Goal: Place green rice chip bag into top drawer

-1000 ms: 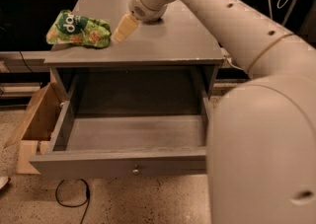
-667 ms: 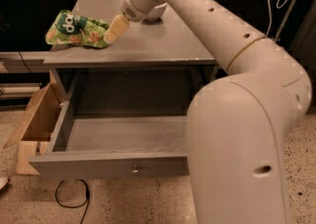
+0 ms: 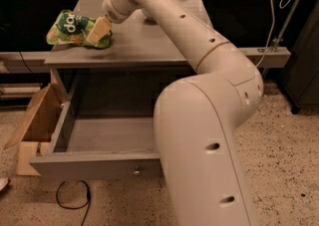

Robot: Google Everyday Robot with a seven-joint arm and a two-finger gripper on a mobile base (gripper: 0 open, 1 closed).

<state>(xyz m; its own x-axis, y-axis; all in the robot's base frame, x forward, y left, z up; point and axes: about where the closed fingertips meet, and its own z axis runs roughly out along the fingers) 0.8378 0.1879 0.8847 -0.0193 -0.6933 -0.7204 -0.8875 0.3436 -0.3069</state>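
- Pincer (image 3: 98, 31): has closed in from the right over the last second. It was clear of the snack bag's right end and is now close to it, at the left front of the surface (image 3: 149, 41). Whether it is released or clenched cannot be told.
- Green rice chip bag (image 3: 70, 27): lies crumpled on the surface, logo up, in the same spot as a second ago and not lifted.
- Reading of the change: the approach is still under way and the grasp is the next step. Lifting and placing are not yet done.
- Top drawer (image 3: 107, 138): pulled well out below the surface, floor bare, with its knob (image 3: 135, 171) at the front panel. It is ready to receive.
- Arm (image 3: 199, 120): its bulky lower segment hides the drawer's right part, leaving the left part open to view.
- Cardboard box (image 3: 35, 120): stands open just beside the drawer's left wall, a wrong receptacle close to the drop point.
- Cable (image 3: 70, 201): looped on the floor in front of the drawer, out of the path.
- Obstacle: the surface's front edge lies between bag and drawer, so the bag must travel forward past it before descending.
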